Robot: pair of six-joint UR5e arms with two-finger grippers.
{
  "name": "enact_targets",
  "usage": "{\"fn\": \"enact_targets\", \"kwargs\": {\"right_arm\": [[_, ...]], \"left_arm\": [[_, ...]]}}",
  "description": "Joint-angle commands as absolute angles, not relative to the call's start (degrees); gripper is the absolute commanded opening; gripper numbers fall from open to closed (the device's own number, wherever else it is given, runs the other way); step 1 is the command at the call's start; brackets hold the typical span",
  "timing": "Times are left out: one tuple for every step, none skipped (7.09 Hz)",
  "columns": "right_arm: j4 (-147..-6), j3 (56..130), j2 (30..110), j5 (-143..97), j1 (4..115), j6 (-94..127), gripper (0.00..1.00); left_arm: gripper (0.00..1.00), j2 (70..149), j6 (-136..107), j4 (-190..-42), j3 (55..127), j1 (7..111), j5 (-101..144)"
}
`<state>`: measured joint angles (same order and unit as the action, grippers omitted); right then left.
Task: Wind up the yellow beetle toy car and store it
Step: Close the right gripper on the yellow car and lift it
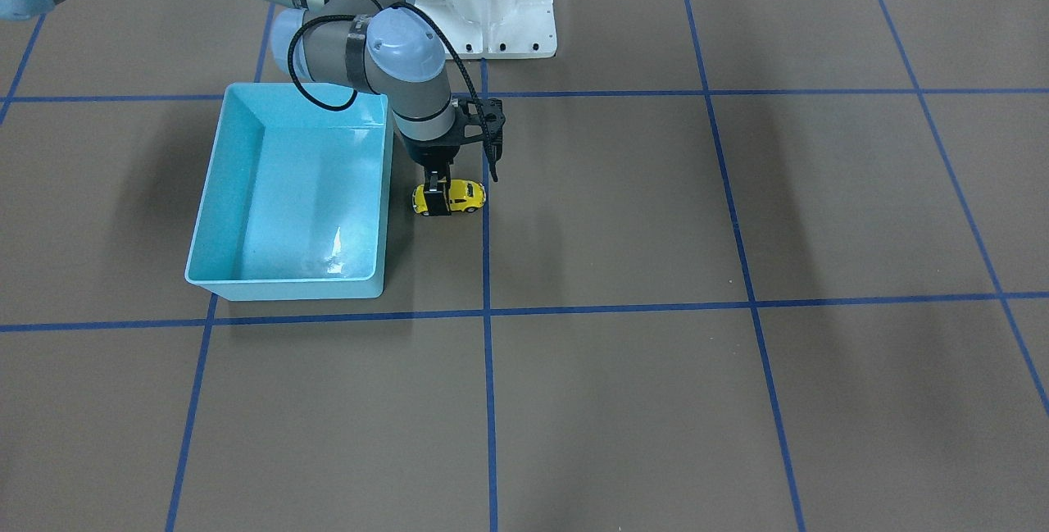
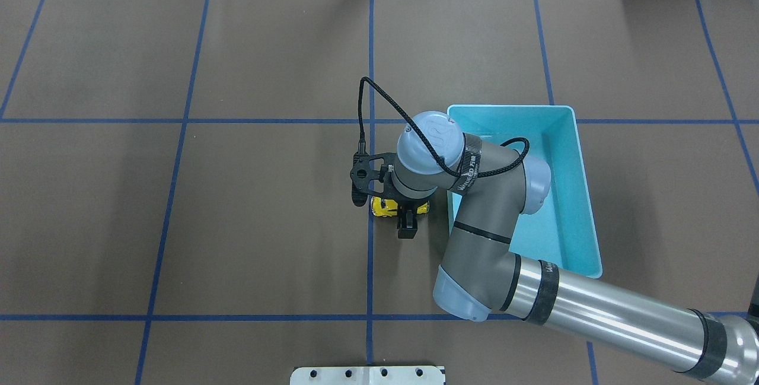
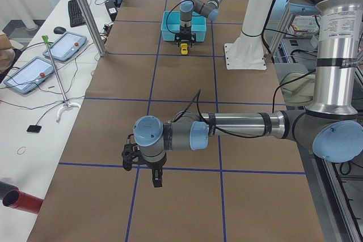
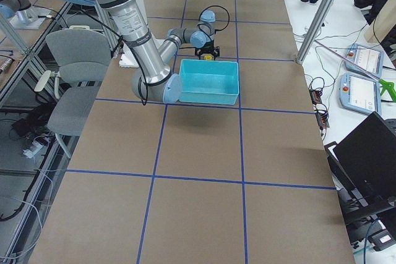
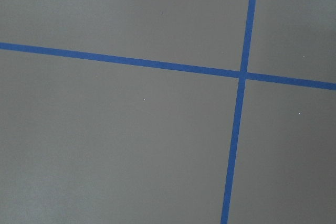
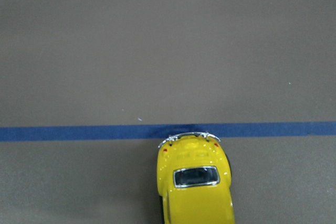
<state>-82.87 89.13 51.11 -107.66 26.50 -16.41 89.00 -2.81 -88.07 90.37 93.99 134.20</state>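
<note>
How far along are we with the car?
Nothing visibly finished: the light-blue bin is empty. In hand: the right gripper is just closing on the yellow beetle toy car, wheels on the table beside the bin. Left: winding, which I can't confirm, then storing it in the bin.

On my screens the yellow toy car (image 1: 463,196) is a tiny, glossy Beetle with a rounded body and dark windows. The wrist feed shows me a chrome rear bumper and two small red tail lights, and the car stands upright on its black wheels on the brown table (image 1: 623,212). It lies with its nose towards the long wall of the light-blue bin (image 1: 383,212), just beside it but apart, and its rear bumper just touches a blue tape line (image 6: 79,132). The right gripper (image 1: 438,196) is just closing on it across the middle.
</note>
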Motion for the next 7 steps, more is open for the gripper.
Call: {"fn": "enact_targets", "kwargs": {"right_arm": [[-82.71, 89.12, 50.98, -107.67, 26.37, -16.35, 0.05], [-82.71, 89.47, 50.89, -107.75, 26.19, -16.35, 0.0], [-82.79, 90.43, 50.45, -108.01, 26.19, -16.35, 0.0], [-83.49, 90.96, 48.19, -108.19, 26.28, -15.91, 0.0], [-86.19, 91.75, 45.64, -108.37, 27.5, -15.73, 0.0], [-91.79, 95.5, 44.75, -109.94, 30.29, -16.25, 0.0], [-98.46, 101.63, 45.61, -114.48, 34.67, -17.22, 0.0]], "left_arm": [[1.0, 88.95, -2.81, -88.07, 90.35, 93.96, 134.21], [1.0, 88.95, -2.81, -88.07, 90.35, 94.04, 134.21], [1.0, 88.95, -2.81, -88.07, 90.35, 93.96, 134.21], [1.0, 88.95, -2.81, -88.07, 90.26, 93.96, 134.21], [1.0, 89.03, -2.81, -88.07, 90.26, 93.96, 134.21], [1.0, 88.95, -2.81, -88.07, 90.26, 93.96, 134.21], [1.0, 89.03, -2.81, -88.07, 90.18, 93.96, 134.21]]}}
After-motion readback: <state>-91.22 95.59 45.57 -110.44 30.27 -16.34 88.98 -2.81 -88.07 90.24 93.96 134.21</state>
